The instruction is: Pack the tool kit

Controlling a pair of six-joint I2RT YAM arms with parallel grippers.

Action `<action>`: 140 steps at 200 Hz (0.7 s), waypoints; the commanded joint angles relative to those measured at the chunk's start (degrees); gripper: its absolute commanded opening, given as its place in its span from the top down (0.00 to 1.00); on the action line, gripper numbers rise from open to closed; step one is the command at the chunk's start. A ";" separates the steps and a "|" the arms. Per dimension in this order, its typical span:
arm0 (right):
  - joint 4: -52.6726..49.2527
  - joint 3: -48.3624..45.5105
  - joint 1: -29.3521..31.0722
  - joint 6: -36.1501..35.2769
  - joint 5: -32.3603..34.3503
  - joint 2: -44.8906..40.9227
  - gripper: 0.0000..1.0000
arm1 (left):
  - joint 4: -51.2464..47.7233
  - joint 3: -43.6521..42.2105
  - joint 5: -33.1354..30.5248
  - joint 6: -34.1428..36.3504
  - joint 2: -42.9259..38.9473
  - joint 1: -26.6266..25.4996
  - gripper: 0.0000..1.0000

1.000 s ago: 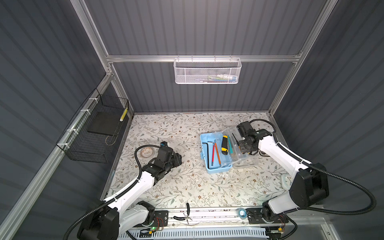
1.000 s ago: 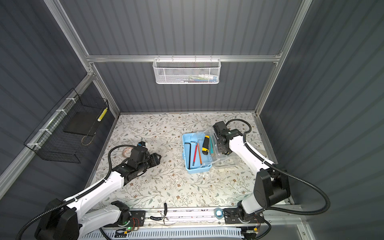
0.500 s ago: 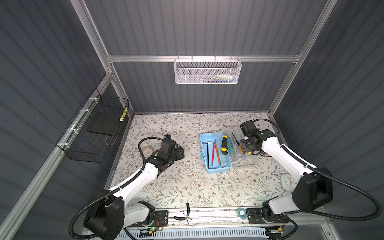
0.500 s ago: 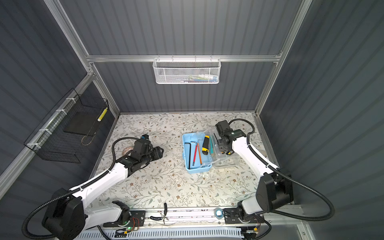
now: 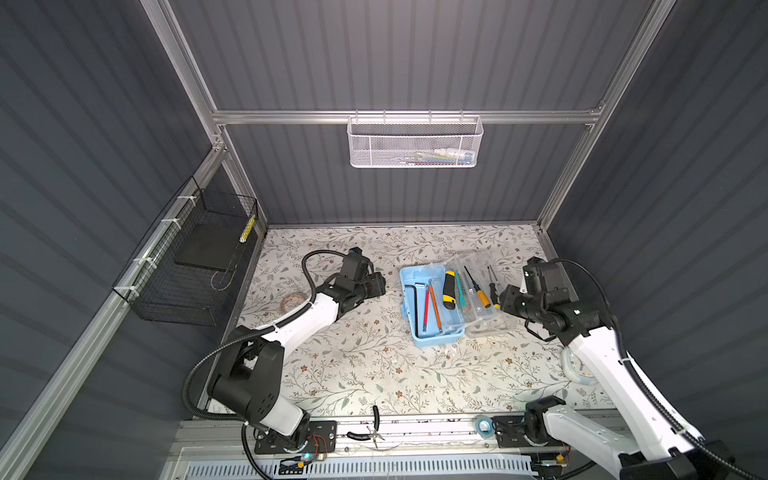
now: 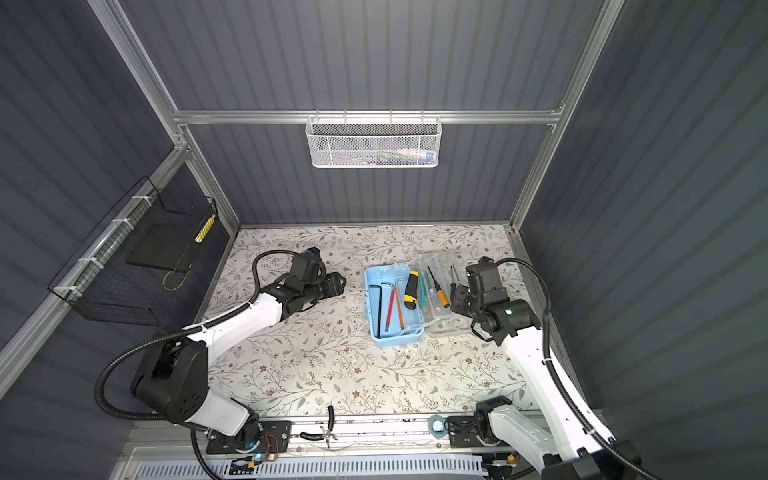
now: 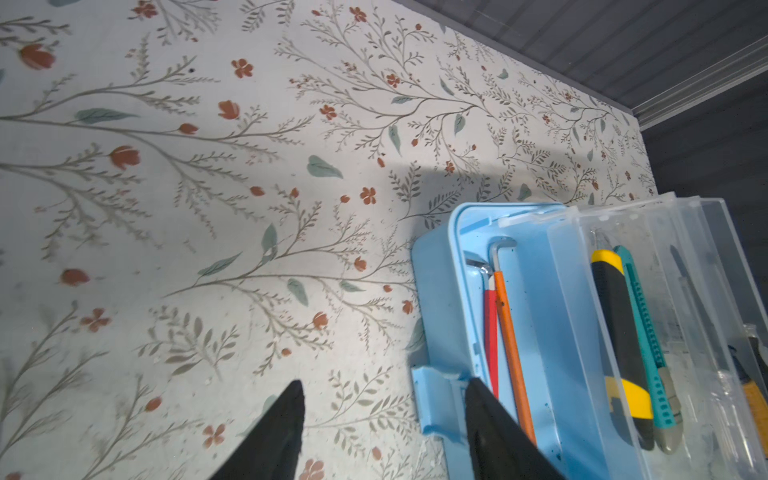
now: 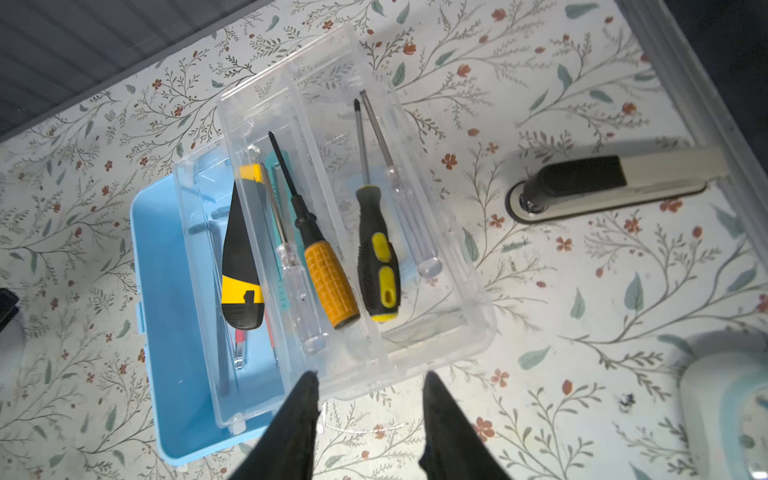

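item: tool kit case (image 5: 432, 338), centre-right on surface, clear lid (image 8: 432, 332) open, screwdrivers (image 8: 330, 270) lying in it. right gripper (image 8: 370, 380): just backed off lid, apart, empty. left gripper (image 7: 384, 384): moved closer, apart. i judge closing remains.

white mesh basket (image 5: 386, 145): hung on back rail | black wire basket (image 5: 174, 307): left wall | pliers (image 5: 376, 422): front rail

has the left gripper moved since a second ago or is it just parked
Yes. The left gripper has moved toward the blue case, which has stayed put; in both top views the gap between them is now much narrower.
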 commanded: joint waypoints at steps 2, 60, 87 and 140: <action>-1.34 -2.55 -3.81 4.05 -4.96 -5.31 0.58 | 0.84 5.08 1.50 2.33 4.92 -1.71 0.38; -2.29 -10.07 -11.64 5.38 -13.49 -11.52 0.57 | -3.32 15.88 -0.09 2.62 17.82 -3.10 0.41; -1.23 -12.23 -12.50 6.59 -14.35 -11.61 0.57 | -5.05 20.16 -1.19 3.33 22.36 -3.44 0.43; 3.14 -17.42 -15.97 10.73 -17.94 -12.13 0.56 | -5.07 24.44 -4.65 1.62 26.54 -3.44 0.57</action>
